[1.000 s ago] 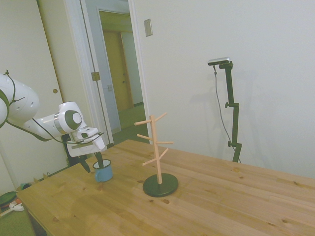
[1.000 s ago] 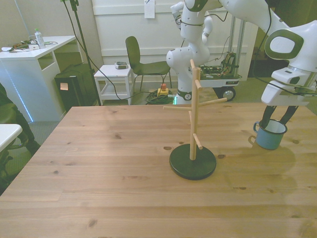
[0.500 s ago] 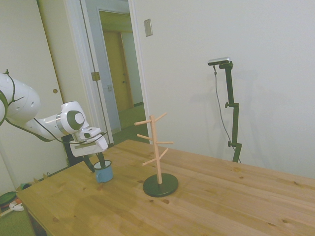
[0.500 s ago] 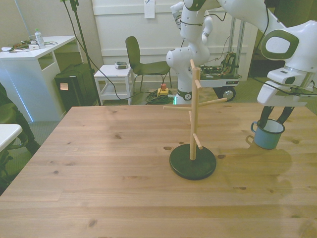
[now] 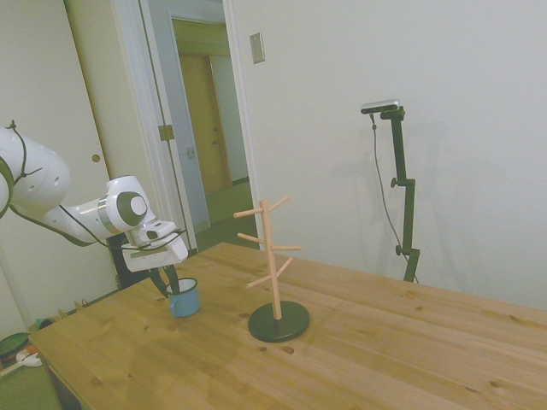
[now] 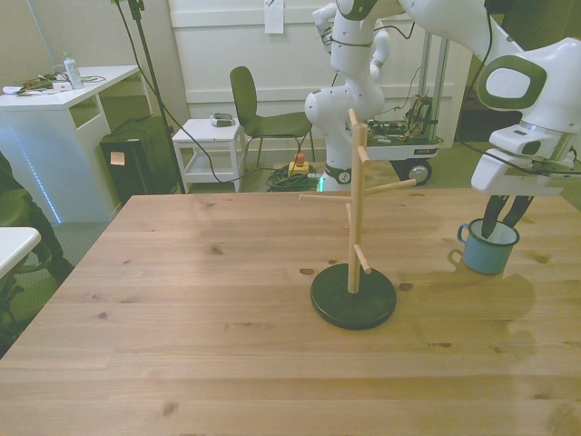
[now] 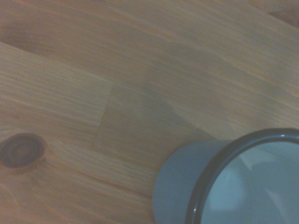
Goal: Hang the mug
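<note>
1. Front view: wooden peg stand (image 6: 354,227) on its dark round base sits mid-table (image 6: 182,300), w/ pegs sticking out at several heights. Mug (image 6: 485,247) is well off to the front view's right of it, nothing between the two.
2. Behind the table I see a dark chair (image 6: 259,109), a small white cart (image 6: 211,145), a white desk (image 6: 54,100) at the far left.
3. Side view: open doorway (image 5: 205,120) behind the arm; stand (image 5: 272,265) is apart from the mug (image 5: 183,299), bare tabletop between.
4. Gripper (image 6: 505,214) is right over the mug, fingers pointing down, one inside the rim and one outside; looks clamped on the wall, mug approx. upright, near the table's right edge in front view.
5. Wrist view: mug's dark rim and pale inside (image 7: 243,182) close up; can't tell if it's touching the wood.
</note>
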Controlling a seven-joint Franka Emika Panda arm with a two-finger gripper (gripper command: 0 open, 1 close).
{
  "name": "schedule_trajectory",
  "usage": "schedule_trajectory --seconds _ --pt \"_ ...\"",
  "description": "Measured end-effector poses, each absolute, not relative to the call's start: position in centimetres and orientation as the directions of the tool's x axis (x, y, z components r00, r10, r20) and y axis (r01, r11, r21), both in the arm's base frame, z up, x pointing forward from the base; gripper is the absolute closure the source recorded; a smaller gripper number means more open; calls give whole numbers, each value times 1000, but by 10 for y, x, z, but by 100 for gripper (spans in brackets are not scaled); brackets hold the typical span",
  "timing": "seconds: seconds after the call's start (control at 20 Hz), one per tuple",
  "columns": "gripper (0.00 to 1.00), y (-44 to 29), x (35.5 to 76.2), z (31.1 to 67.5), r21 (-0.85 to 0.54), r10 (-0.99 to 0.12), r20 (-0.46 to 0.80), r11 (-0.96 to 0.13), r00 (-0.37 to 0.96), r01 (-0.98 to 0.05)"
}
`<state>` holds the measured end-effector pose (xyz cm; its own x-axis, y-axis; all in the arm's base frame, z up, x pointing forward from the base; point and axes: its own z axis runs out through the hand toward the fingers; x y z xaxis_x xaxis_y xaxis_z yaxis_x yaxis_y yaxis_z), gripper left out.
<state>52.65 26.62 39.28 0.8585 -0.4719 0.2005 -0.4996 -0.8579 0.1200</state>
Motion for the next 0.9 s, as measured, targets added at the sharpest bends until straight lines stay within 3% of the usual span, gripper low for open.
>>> schedule_trajectory --seconds 0.9 --pt "100 254 534 395 117 -491 209 -846 846 -520"
